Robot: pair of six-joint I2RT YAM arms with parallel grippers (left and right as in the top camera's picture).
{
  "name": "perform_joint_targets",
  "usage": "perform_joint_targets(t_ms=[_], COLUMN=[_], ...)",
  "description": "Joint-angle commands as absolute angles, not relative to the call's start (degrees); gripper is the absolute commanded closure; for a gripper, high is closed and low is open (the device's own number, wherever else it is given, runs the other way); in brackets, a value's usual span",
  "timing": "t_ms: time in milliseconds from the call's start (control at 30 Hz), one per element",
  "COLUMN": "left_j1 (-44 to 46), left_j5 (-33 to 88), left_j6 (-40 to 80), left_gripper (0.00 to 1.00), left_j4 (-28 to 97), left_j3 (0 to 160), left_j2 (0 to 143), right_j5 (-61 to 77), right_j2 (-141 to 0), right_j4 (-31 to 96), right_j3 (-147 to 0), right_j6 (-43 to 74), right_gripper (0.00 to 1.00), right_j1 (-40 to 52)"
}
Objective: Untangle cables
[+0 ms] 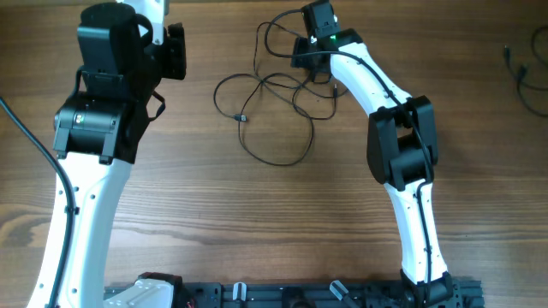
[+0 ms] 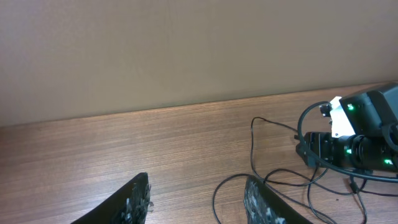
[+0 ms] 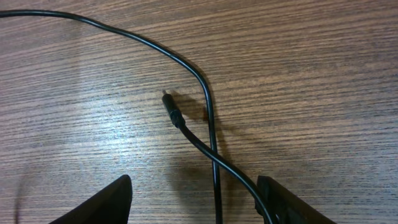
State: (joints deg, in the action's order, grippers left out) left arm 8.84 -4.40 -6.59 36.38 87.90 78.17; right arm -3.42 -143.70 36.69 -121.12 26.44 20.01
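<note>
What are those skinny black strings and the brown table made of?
The cables look coated in smooth black rubber or plastic: they bend in loose loops and catch a slight shine. The plug on one end looks like hard black plastic, with a tip I cannot make out. The table looks like wood, or a wood-print sheet: brown streaky grain, matte finish.

Wooden table (image 1: 257,222) (looped cables (image 3: 173,112) atop)

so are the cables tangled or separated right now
Tangled: the cables lie in overlapping loops, and the right wrist view shows one strand crossing another near a plug end.
</note>
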Motion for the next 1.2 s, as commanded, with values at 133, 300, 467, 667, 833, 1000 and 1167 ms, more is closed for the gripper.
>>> perform_joint_targets(t_ms=[133,300,467,667,833,1000,1167], left_j1=[8.4,8.4,8.4,8.4,8.4,8.4,8.4], left_j5=[-3.4,-3.4,-3.4,-3.0,-3.0,-3.0,-3.0], left_j6=[-7.2,-7.2,-7.3,-7.3,-7.3,-7.3,-7.2], left_gripper=[0.50,0.50,0.50,0.50,0.50,0.49,0.50], left_j4=[36.0,36.0,35.9,35.7,35.7,35.6,35.6], left_j3=[87.6,87.6,87.6,87.6,87.6,87.6,87.6], left_j2=[77.3,77.3,77.3,77.3,77.3,77.3,77.2], right_j5=[-3.0,-3.0,-2.9,-2.2,0.0,-0.1,-0.2], right_j2=[-146.3,-146.4,-146.8,-146.8,-146.8,-145.4,-140.4], right_j4=[36.4,36.4,37.1,37.4,36.4,35.7,35.9], right_j3=[-120.2,-120.2,-120.2,-120.2,-120.3,-120.5,-120.5], right_j6=[25.5,25.5,25.5,25.5,25.7,26.5,26.5], right_gripper=[0.34,0.35,0.67,0.95,0.95,0.96,0.95], right_j1=[20.5,20.5,20.5,20.5,20.4,20.3,19.6])
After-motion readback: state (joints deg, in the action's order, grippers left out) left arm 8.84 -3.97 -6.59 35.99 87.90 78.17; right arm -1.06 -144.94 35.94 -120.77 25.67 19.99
